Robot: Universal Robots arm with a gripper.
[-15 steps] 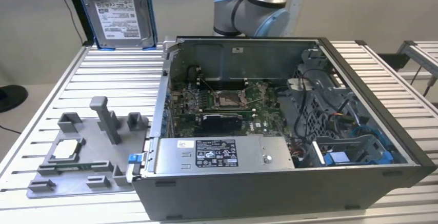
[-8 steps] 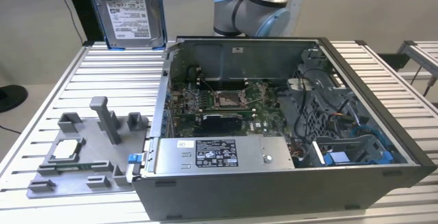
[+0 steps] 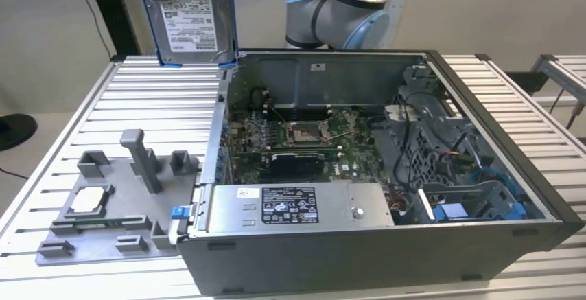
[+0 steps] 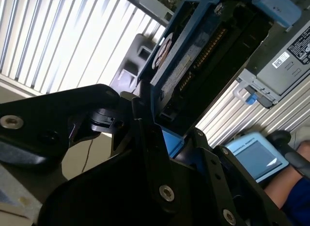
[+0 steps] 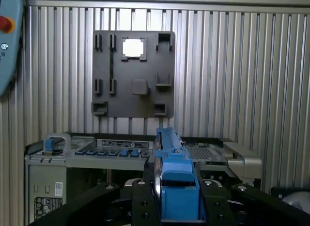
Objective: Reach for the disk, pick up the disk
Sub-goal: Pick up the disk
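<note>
While the gripper [image 5: 177, 187] pinches the disk [image 3: 191, 15] edge-on between its 2 black fingers [image 5: 143, 201], the disk hangs upright at the upper left of the exterior view, above the ribbed table [image 3: 137, 101], left of the open computer case [image 3: 366, 252].

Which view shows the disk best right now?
The exterior view: the disk hangs upright above the table, its labelled face toward the camera. The first wrist view shows it edge-on in the gripper; the second wrist view shows a slanted side, partly hidden.
</note>
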